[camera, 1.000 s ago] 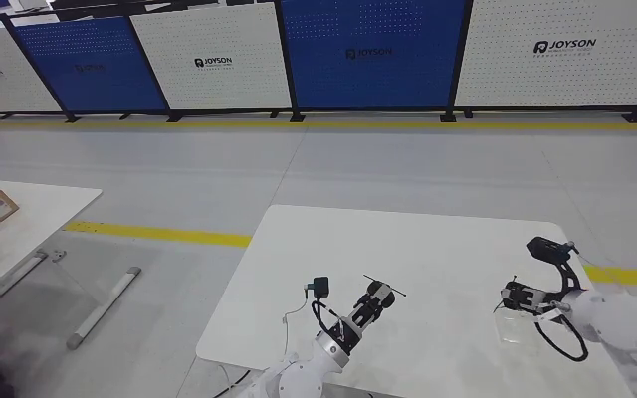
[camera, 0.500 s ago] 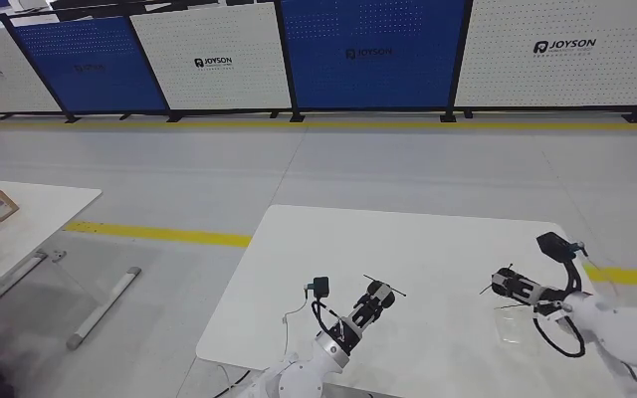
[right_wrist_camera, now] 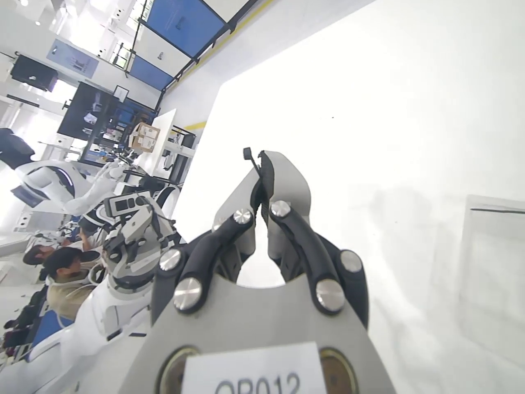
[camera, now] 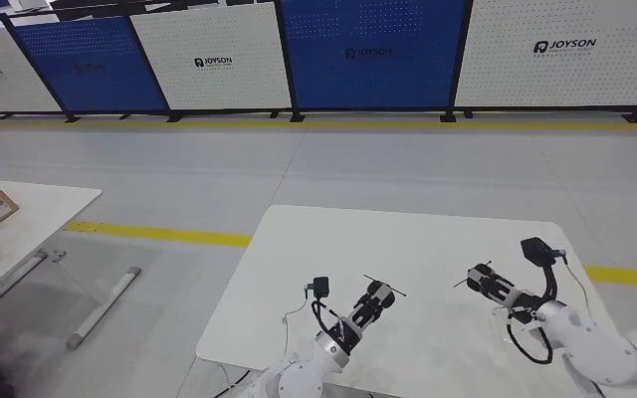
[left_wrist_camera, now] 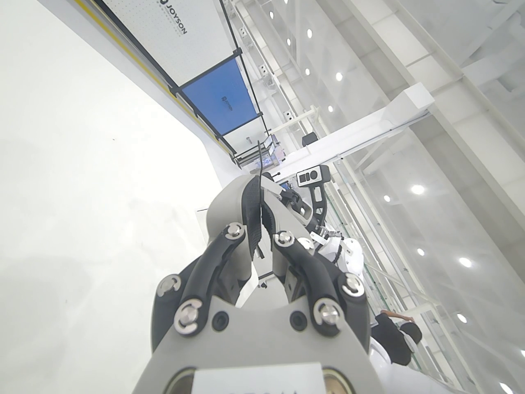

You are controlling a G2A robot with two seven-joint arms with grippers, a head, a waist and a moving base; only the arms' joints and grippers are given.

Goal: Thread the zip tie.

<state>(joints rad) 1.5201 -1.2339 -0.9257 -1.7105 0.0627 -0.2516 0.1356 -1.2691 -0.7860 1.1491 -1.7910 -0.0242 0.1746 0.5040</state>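
Over the middle of the table, my left gripper is shut on a thin black zip tie that crosses its fingertips. From the left wrist, the gripper pinches the strip, and the tie's end pokes out past the pads. My right gripper hovers over the right part of the table, shut on a second black zip tie. Seen from the right wrist, that gripper clamps the tie with its square head sticking out beyond the tips. The two grippers stand well apart.
The white table is bare between the arms. A clear plastic tray lies on the table nearer the front edge than the right gripper, with a black tie in it. Another table stands off to the left.
My right gripper has moved left and farther onto the table, away from the clear tray, carrying its zip tie. The left arm has kept still.
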